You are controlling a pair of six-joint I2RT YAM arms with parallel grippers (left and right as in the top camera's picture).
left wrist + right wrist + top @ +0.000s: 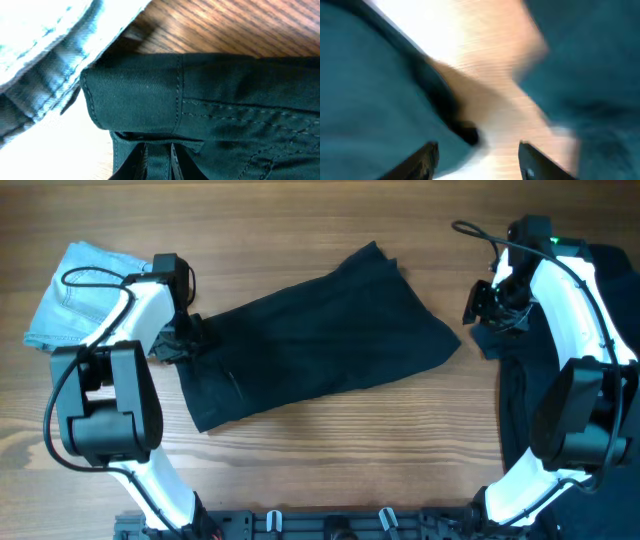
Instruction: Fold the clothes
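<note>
Clearly the black shorts [310,340] are soft, light and floppy, so my left gripper [185,340] pinches the thicker waistband [150,100], while my right gripper [479,160] hangs open, holding nothing.

A stitched corner of black shorts [225,115] fills the centre; pale denim [40,55] at 10 o'clock, wooden table [225,25] at 1 o'clock.

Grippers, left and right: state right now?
Left gripper: closed on the black shorts.
Right gripper: open, fingers apart, holding nothing.
</note>
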